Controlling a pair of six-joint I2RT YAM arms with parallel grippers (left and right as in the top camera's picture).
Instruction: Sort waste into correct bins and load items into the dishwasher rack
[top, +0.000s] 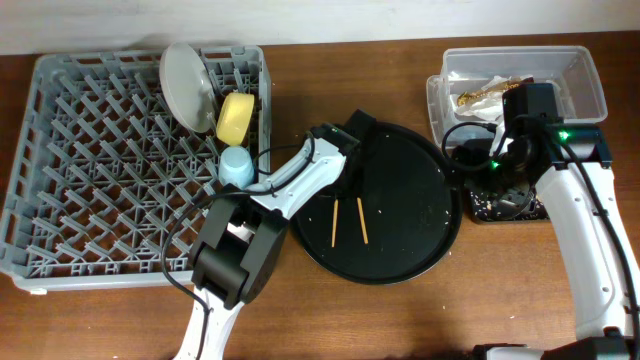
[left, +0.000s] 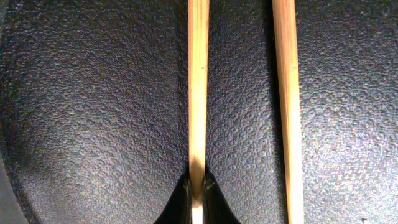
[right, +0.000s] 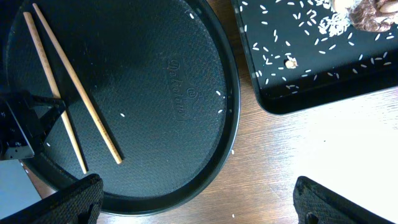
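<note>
The left pincer (left: 197, 203) is drawn narrow, its two black tips pressed against either side of one chopstick (left: 198, 93) low in the left wrist view. The second of the chopsticks (top: 361, 220) lies just beside it, apart from it and untouched. Both sticks rest on the pebbled floor of the round black tray (top: 420, 240) at the centre of the tabletop (top: 500, 300). A few white grains are scattered on that tray.

The right pincer (right: 202, 200) hangs wide. Its dark fingers (right: 67, 200) show at the bottom corners of the right wrist view, with nothing between them. Below it are the right rim of the round tray and bare wood.

The shallow black tray (right: 311, 93) sits at the upper right of that view, beside the round tray but not touching it. It holds scattered rice grains and a clump of brown food scraps (right: 368, 15) at its top edge.

In the upper right of the overhead view the clear tub (top: 585, 70) holds the white napkin with its brown-gold wrapper (top: 487, 92).

The grey dishwasher rack (top: 90, 180) fills the left of the overhead view. Along its right side the white plate (top: 188, 85) stands on edge among the pegs. The yellow bowl (top: 235, 116) is just beside the plate, and the light-blue cup (top: 237, 167) is below the bowl.
</note>
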